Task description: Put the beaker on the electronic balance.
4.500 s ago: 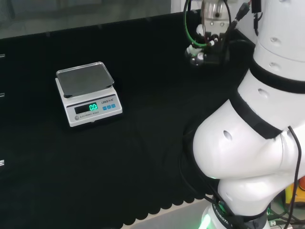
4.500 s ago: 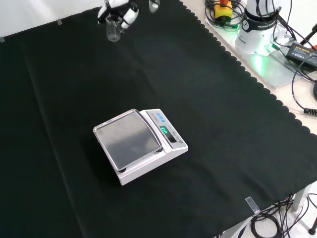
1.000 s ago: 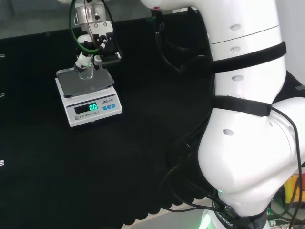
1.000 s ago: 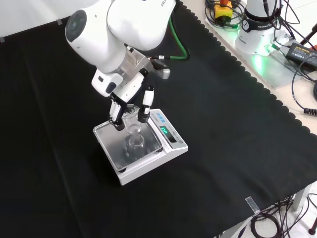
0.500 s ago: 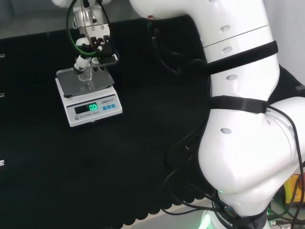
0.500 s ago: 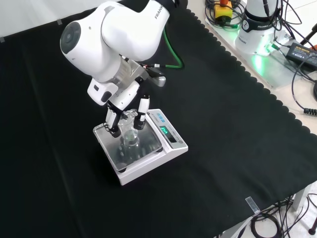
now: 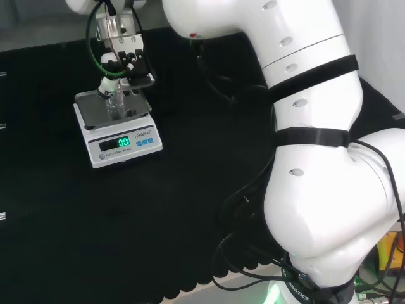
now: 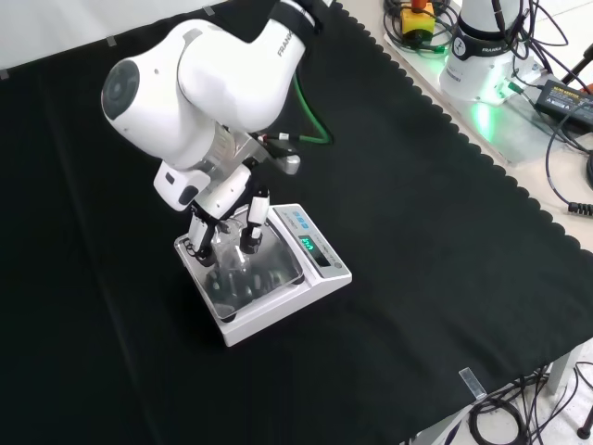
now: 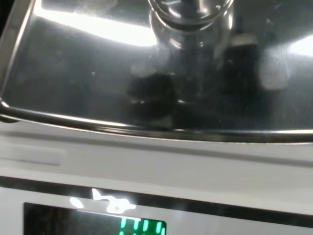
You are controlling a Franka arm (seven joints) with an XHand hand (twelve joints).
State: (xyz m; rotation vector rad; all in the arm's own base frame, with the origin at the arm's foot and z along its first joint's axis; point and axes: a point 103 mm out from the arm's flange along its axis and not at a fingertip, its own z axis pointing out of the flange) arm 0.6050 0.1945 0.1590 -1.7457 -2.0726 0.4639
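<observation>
Black cloth [image 8: 445, 278] over the whole bench, scalloped along its right edge in the front view. Near the cloth's middle, electronic balance [image 8: 320, 269], white, with green digits lit on its sloped front and a shiny steel pan [image 8: 278, 269] on top. Just above the pan, held upright, clear beaker [image 8: 230, 262], toward the pan's left side in the front view. Above it, hand [image 8: 222, 218] reaching down from the white arm [image 8: 222, 74], fingers [image 8: 251, 232] curled on either side of the beaker's upper part. In the head view, balance [image 7: 120, 142] at the left, beaker [image 7: 114, 104] just over its pan, hand [image 7: 120, 66] closed around the rim. Close up from the wrist, beaker [image 9: 190, 19] base just above the mirrored pan [image 9: 73, 83], green display below.
</observation>
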